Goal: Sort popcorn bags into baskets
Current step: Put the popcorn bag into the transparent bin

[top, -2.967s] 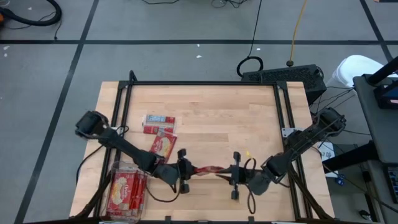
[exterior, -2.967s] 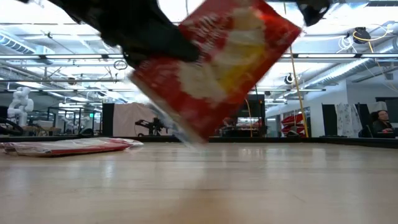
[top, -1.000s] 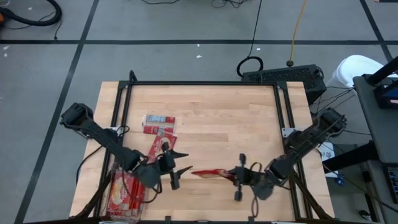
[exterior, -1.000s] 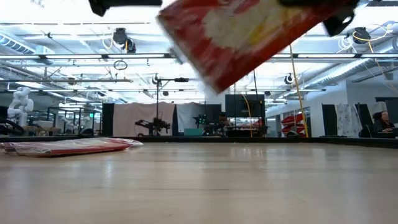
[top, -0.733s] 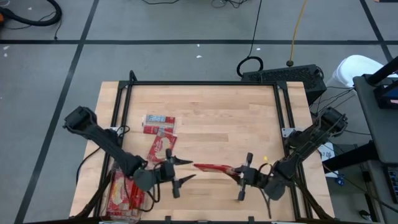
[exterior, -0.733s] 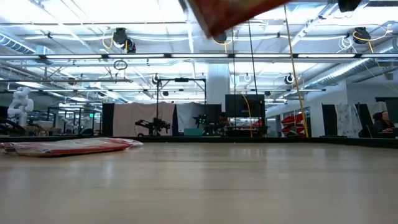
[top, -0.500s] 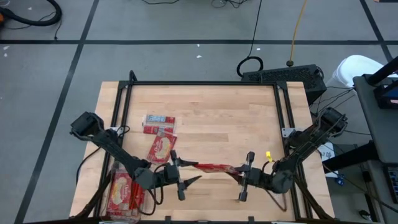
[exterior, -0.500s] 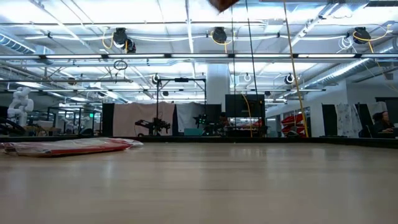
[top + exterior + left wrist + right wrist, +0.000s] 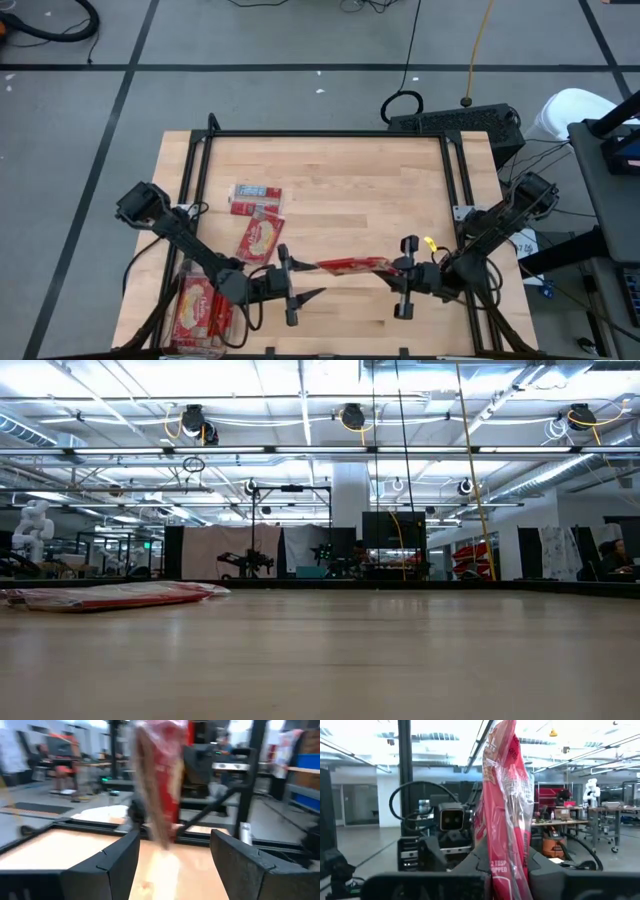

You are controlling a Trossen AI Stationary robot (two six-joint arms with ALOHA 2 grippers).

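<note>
A red popcorn bag (image 9: 352,266) hangs in the air over the near middle of the table. My right gripper (image 9: 400,272) is shut on its right end. The bag stands edge-up, showing as a tall red strip (image 9: 505,810) in the right wrist view. My left gripper (image 9: 303,276) is open at the bag's free left end. In the left wrist view the bag (image 9: 161,785) shows just ahead between the spread fingers (image 9: 112,865), apart from them. Two more bags (image 9: 255,197) (image 9: 262,238) lie flat on the table's left half. The see-through basket (image 9: 190,272) at the near left corner holds red packets. My right gripper pinches the bag's right end (image 9: 508,870) between its two fingers, coming level from the table's right side. The bag reaches out level toward my left gripper, on edge, lifted clear of the table.
The black frame rails (image 9: 325,134) run along the table's far edge and sides. In the low view one flat bag (image 9: 110,595) lies at the left, and both grippers are above that picture. Bare wood (image 9: 370,190) covers the table's far right part.
My right gripper has carried the bag up and toward the table's right edge; the bag has risen out of the low view. My left gripper, now open, has risen, up to the bag's free end.
</note>
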